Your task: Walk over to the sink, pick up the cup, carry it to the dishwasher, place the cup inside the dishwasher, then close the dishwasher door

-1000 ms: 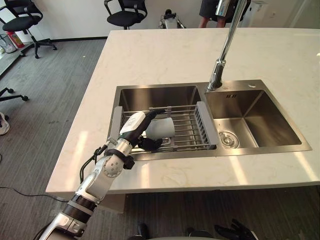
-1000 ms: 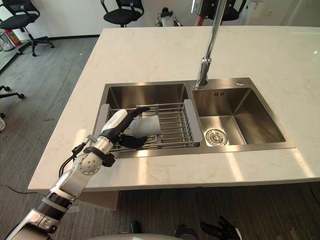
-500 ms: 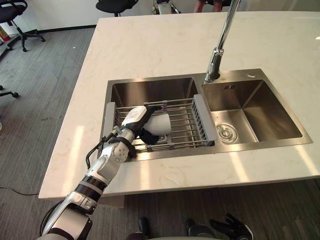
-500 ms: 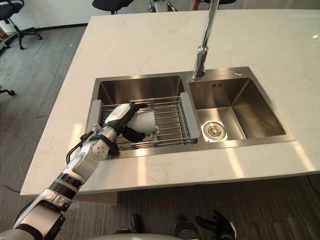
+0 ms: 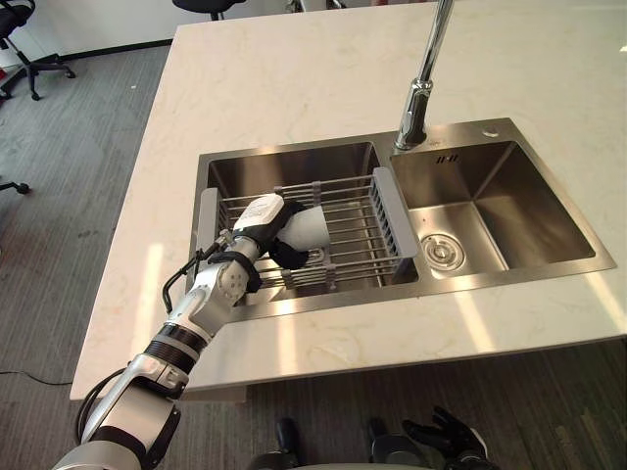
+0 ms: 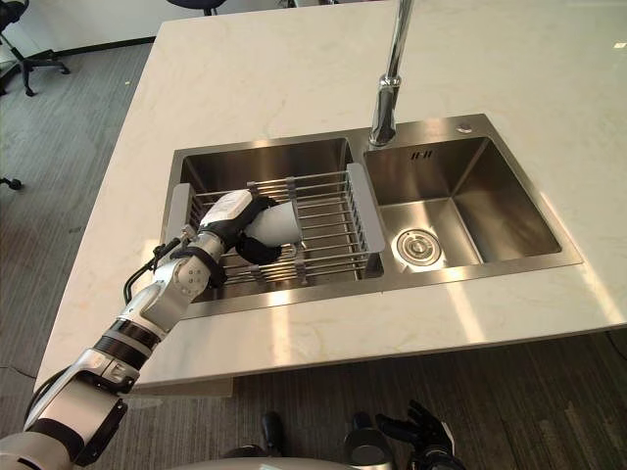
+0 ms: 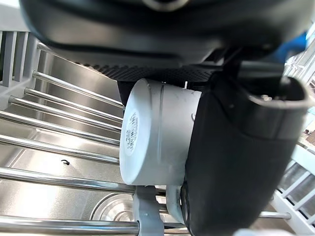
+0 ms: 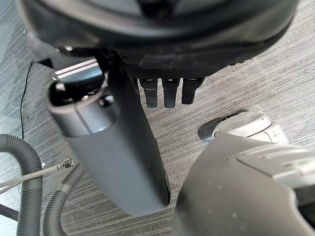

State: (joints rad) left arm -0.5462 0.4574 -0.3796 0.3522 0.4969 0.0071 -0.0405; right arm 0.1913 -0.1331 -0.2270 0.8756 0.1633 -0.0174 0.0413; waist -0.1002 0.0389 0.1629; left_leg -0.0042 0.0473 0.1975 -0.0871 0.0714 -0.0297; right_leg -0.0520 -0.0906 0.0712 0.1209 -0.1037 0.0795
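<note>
cup of pale grey plastic (image 5: 312,227), clasped for lifting

it lies sideways on the wire rack (image 5: 355,220) across the steel sink's (image 5: 534,211) left basin, so the left robot hand (image 5: 259,227) curls round its wall. right robot hand (image 5: 446,436) hangs relaxed.

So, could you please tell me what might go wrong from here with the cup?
1. The cup lies on its side on the wire rack, and the left hand clamps its smooth round wall between thumb and fingers; it may slip or twist when lifted.
2. Those fingers sit low against the rack's bars, so they could snag and tug the rack, which rests over the left basin.
</note>
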